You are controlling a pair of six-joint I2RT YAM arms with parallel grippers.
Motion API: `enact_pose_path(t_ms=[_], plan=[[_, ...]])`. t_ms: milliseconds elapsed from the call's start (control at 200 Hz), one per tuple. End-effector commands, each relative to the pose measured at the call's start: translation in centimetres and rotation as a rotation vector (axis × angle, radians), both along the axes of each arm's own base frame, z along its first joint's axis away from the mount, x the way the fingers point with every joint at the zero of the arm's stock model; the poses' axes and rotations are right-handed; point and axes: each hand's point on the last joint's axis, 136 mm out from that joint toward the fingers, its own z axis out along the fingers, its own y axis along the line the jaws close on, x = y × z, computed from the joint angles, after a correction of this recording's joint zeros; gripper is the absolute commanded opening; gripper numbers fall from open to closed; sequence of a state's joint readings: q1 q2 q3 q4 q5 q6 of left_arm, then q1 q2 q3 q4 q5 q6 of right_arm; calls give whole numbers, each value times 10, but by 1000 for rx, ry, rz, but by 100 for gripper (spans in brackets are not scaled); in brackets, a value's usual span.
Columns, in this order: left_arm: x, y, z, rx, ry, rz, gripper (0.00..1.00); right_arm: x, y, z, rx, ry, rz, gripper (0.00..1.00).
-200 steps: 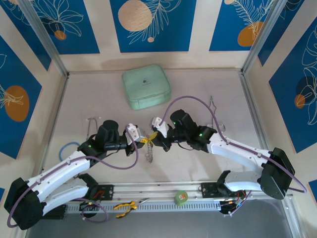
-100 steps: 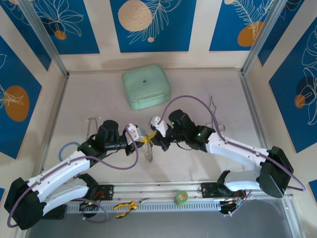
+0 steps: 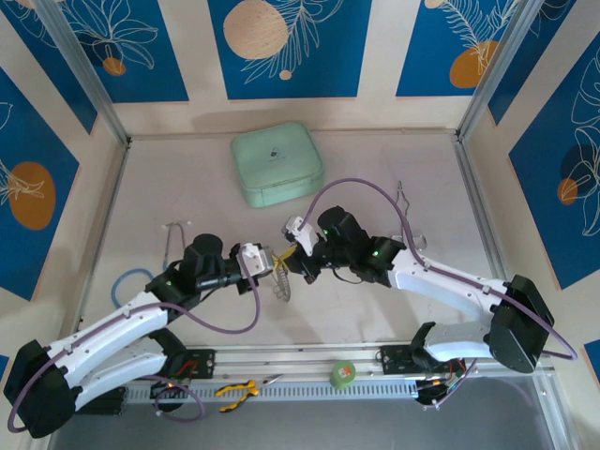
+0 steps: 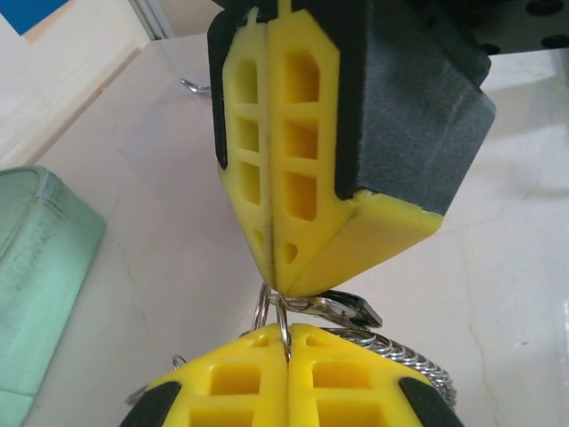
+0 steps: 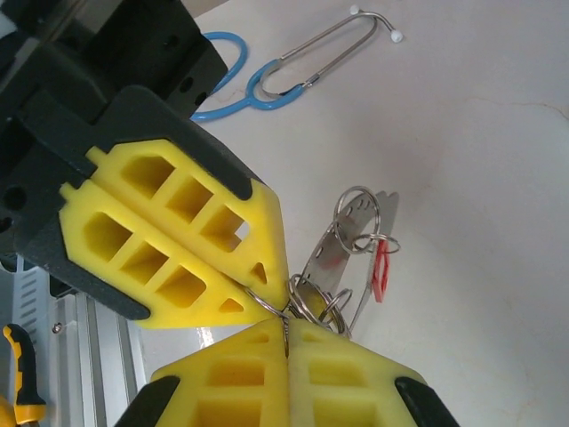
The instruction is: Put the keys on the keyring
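My two grippers meet tip to tip above the middle of the table, the left gripper facing the right gripper. In the left wrist view my left gripper is shut on a thin silver ring of the keyring, and the right one's yellow fingers press on it from above. A black-headed key and the beaded chain lie behind. In the right wrist view my right gripper is shut on the same thin ring. A flat silver key and a red tag hang from small rings beside it. The chain dangles below.
A mint-green case sits at the back centre. A blue stethoscope with silver ear tubes lies at the left. A wire piece lies at the right. A green tape roll and yellow pliers rest on the front rail.
The left wrist has shifted slightly right and rolled. The right gripper has turned slightly. The two tips stay together on the ring.
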State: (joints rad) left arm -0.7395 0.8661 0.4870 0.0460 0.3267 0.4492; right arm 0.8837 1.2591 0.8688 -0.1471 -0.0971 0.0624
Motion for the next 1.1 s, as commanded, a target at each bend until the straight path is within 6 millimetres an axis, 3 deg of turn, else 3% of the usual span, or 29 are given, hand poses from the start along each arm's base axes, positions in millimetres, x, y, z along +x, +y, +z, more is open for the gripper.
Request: enact_pose_path(t_ms=[0,290,745,1095], plan=[[-12,-7,10,-4,-116,-83,0,22,-6,0,-19,-1,-116,0],[-8,-5,2,22,-126,-59,0,22,-3,-3,7,40,-129,0],[-2,-4,10,-46,-125,-2,0,21,-2,-7,31,97,-123,0],[12,7,25,-179,293,270,0,13,-24,13,-1,-391,98,0]])
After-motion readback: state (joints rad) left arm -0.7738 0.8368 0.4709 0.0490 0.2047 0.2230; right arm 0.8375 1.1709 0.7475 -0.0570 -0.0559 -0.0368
